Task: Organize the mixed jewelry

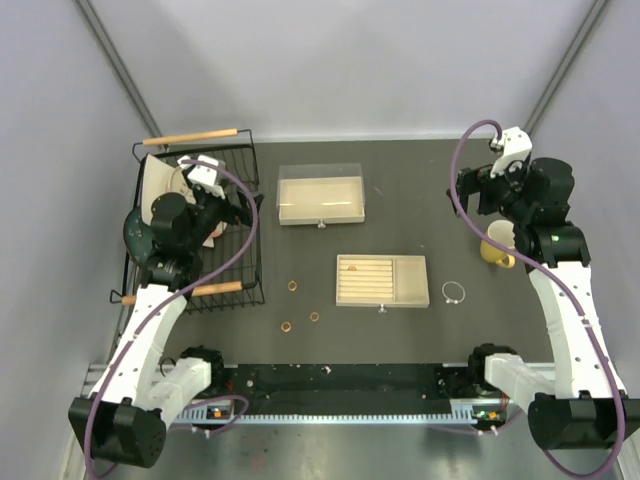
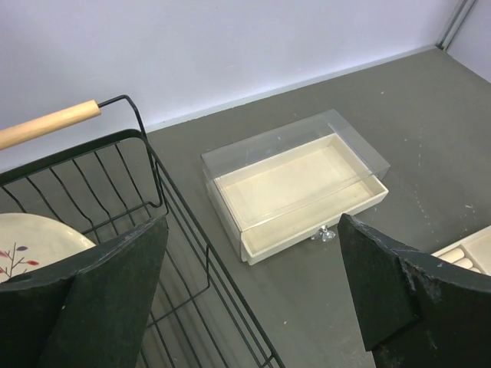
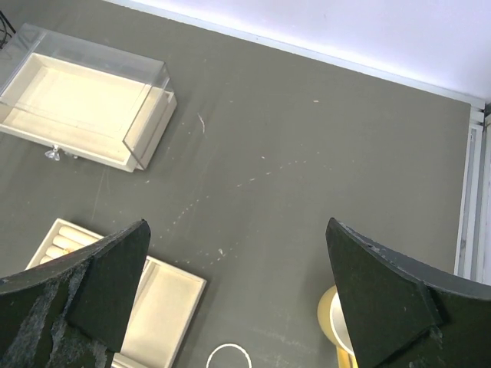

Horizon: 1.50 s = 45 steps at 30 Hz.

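Three tiny gold-copper rings lie loose on the dark table: one, one and one. Another ring sits in the beige slotted tray. The thin silver bracelet hoop lies right of the tray; it also shows at the bottom of the right wrist view. My left gripper is open and empty, held high over the rack's right edge. My right gripper is open and empty, high above the table's right side.
A beige box with a clear lid stands at the back centre. A yellow cup sits under my right arm. A black wire dish rack with wooden handles and plates fills the left.
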### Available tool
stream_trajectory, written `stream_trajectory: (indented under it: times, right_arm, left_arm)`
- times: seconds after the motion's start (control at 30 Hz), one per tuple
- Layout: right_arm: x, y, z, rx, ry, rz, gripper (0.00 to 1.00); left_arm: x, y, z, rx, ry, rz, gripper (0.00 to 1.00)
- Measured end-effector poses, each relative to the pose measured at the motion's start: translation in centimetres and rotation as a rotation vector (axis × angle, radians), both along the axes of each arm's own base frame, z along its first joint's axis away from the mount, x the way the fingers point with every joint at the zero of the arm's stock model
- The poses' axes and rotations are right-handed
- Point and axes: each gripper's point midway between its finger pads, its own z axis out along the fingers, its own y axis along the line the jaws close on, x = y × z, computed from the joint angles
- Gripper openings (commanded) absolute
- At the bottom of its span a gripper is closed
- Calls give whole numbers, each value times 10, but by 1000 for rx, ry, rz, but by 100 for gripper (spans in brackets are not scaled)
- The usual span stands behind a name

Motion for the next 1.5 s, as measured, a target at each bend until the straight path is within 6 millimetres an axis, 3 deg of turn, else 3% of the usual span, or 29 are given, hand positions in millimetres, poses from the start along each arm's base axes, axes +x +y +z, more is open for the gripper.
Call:
stream_trajectory:
  times: [0.5,0.67,0.77,0.97,1.13,1.3,1.5]
  right_arm:
    - [-1,7,0,4,1,28,99]
    - [-2,9,-4,1,7,35,99]
    - [-1,9,-11,2,25,37,99]
    - [0,13,-54,8,130,56,99]
    - [-2,13,-92,8,223,57,99]
    - [0,12,-98,6,233,55,99]
    - [2,12,-97,-2,224,58,99]
  left_arm:
    - [-2,-11,0,9,11,-61,99]
    - [-3,-35,-5,70,39,-146,99]
    - [-6,-64,-13,137,61,-235,99]
    - [-3,-114,-49,279,161,-384,99]
    - [11,-140,-102,375,322,-488,98]
    - [21,-161,-146,406,470,-579,97]
    - [29,-186,-174,393,569,-640,97]
